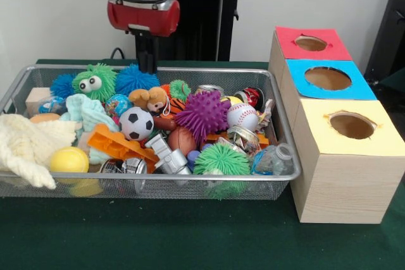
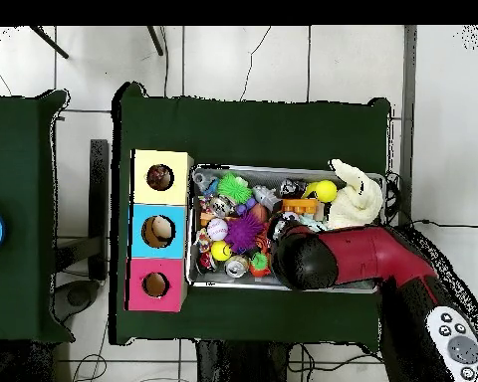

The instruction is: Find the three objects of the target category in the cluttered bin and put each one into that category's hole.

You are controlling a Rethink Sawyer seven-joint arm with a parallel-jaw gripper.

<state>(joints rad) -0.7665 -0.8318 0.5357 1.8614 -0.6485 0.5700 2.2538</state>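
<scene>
A wire mesh bin [image 1: 190,186] holds a jumble of toys. Among them are a soccer ball [image 1: 137,123], a baseball [image 1: 242,116], a brown football [image 1: 182,140] and a yellow ball [image 1: 69,160]. Spiky balls lie between them: purple [image 1: 202,113], green [image 1: 221,159] and blue [image 1: 135,78]. My gripper [image 1: 147,61] hangs over the bin's far edge, just above the blue spiky ball, holding nothing that I can see. In the overhead view the arm's head [image 2: 305,259] hides the gripper and part of the bin [image 2: 283,168].
Beside the bin stands a wooden box [image 1: 342,188] with a red-topped hole [image 1: 311,43], a blue-topped hole [image 1: 327,78] and a yellow-topped hole [image 1: 352,125]. A cream cloth [image 1: 28,147] drapes over the bin's left end. Cans, a green googly-eyed toy [image 1: 93,82] and an orange piece [image 1: 117,144] crowd the bin.
</scene>
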